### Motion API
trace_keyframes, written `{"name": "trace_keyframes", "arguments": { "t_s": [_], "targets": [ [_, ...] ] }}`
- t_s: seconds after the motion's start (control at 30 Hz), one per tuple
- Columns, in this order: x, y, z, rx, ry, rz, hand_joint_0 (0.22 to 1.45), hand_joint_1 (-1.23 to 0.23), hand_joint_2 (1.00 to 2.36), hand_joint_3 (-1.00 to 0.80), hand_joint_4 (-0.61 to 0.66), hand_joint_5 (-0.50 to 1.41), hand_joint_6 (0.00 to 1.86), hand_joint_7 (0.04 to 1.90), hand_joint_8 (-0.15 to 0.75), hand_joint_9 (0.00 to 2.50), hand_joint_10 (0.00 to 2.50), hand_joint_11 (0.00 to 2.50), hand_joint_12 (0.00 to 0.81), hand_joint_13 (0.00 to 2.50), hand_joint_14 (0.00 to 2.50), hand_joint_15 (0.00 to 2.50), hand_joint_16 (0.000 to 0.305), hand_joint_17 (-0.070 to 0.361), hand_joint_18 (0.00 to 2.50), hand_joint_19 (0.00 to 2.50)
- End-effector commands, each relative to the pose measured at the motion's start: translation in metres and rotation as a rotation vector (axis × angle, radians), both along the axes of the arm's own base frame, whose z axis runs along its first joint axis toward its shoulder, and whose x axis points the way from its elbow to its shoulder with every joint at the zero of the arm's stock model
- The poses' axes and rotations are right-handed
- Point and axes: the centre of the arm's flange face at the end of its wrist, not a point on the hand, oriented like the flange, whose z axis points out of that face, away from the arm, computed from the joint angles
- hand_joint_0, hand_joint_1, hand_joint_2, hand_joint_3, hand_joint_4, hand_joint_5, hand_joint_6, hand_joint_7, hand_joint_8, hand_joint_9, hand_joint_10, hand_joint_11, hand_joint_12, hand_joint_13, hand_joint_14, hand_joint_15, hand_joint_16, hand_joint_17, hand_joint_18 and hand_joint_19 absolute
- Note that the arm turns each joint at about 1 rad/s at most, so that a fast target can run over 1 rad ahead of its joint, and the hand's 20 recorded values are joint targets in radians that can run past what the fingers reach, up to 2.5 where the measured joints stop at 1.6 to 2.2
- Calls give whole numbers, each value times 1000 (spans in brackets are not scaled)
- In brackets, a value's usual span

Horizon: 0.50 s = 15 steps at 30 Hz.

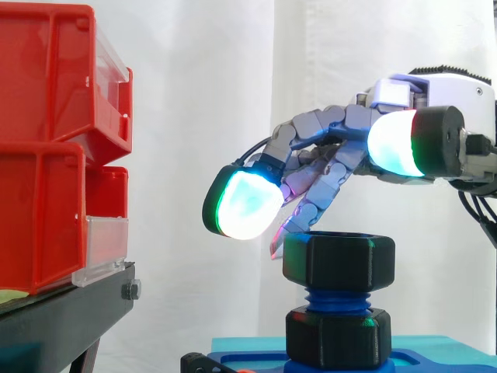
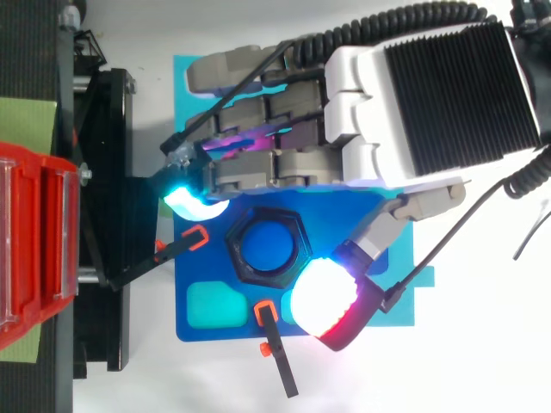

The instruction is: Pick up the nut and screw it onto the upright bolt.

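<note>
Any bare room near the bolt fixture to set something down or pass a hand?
Bare: white surface bordering the blue plate and lower clamp. Crowded: nut flanked by the hand, with side clamp and black stand beside.

The hand (image 1: pixel 326 132) hangs over the black nut (image 1: pixel 338 260), fingers loosely spread and not closed on it. The nut sits on the blue bolt (image 1: pixel 335 300), threads visible between it and a lower black hex collar (image 1: pixel 338 338). Red bins (image 1: pixel 54 155) stand at left.
</note>
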Motion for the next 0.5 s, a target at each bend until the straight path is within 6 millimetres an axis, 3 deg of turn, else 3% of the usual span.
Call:
{"name": "trace_keyframes", "arguments": {
  "t_s": [0.0,0.47],
  "targets": [
    [0,4,-2,0,6,0,493,-135,1000,-500,201,-109,502,649,214,925,0,0,223,547,0,0,25,57,196,0],
    [-1,12,-5,0,36,-2,495,-128,1000,-500,213,-84,503,768,230,883,0,0,229,515,0,0,20,45,107,0]
  ]
}}
